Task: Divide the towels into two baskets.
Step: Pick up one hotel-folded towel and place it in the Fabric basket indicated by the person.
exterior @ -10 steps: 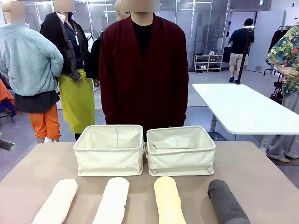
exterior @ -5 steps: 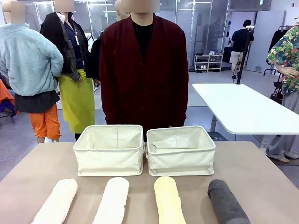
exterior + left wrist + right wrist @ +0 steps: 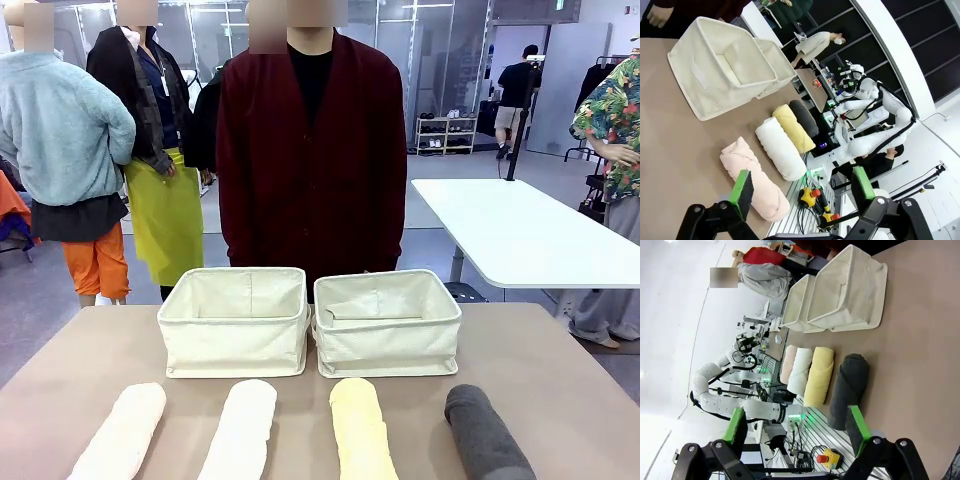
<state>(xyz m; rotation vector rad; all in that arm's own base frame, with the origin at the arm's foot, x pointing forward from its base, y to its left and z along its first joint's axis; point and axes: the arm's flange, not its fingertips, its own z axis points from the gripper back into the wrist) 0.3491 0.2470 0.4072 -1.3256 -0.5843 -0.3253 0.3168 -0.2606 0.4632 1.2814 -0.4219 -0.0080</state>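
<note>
Both claws released: left claw (image 3: 802, 186) had its jaws spread wide, gripping nothing; right claw (image 3: 796, 431) same. Landmark = left basket (image 3: 235, 320), upright on the desk (image 3: 560, 380). Right basket (image 3: 388, 322) sat just beside it on its right (sides about touching, couldn't confirm). All four rolled towels lay on the desk in a row on the robot's side of the left basket: pinkish towel (image 3: 122, 435) nearer and off to its left, white towel (image 3: 242, 430) straight in front of it, yellow towel (image 3: 360, 430) nearer and to its right, grey towel (image 3: 485, 435) farthest to its right. Person (image 3: 310, 150) stood behind the left basket at the desk's far edge.
</note>
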